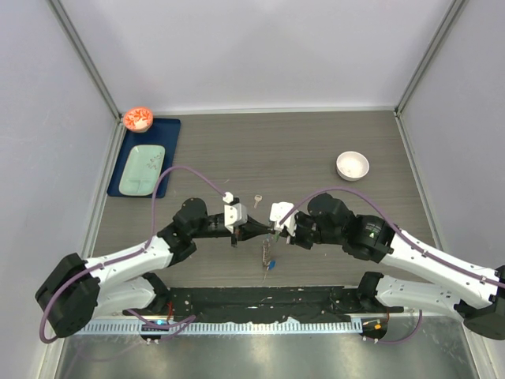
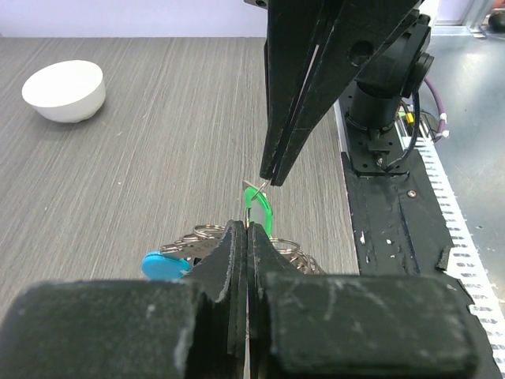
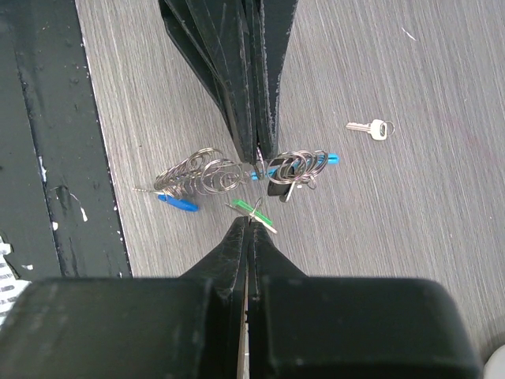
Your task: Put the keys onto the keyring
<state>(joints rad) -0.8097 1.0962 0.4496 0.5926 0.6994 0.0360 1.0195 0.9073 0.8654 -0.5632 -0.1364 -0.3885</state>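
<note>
Both arms meet tip to tip above mid-table. My left gripper (image 2: 248,230) is shut, its fingers (image 3: 259,154) pinching the keyring (image 3: 197,174), a bunch of silvery rings with a dark-blue tag (image 3: 177,203) and a light-blue strap (image 3: 330,158). The keyring (image 1: 268,257) trails toward the near edge. My right gripper (image 3: 249,223) is shut on the thin wire loop of the green-headed key (image 3: 254,210). That green key (image 2: 260,209) sits between the two sets of tips. The plain silver key (image 3: 368,128) lies loose on the table (image 1: 257,200), just behind the grippers.
A white bowl (image 1: 353,165) stands at the back right. At the back left a pale green tray (image 1: 143,169) lies on a blue mat, with an orange bowl (image 1: 138,118) behind it. A black base plate (image 1: 268,300) runs along the near edge.
</note>
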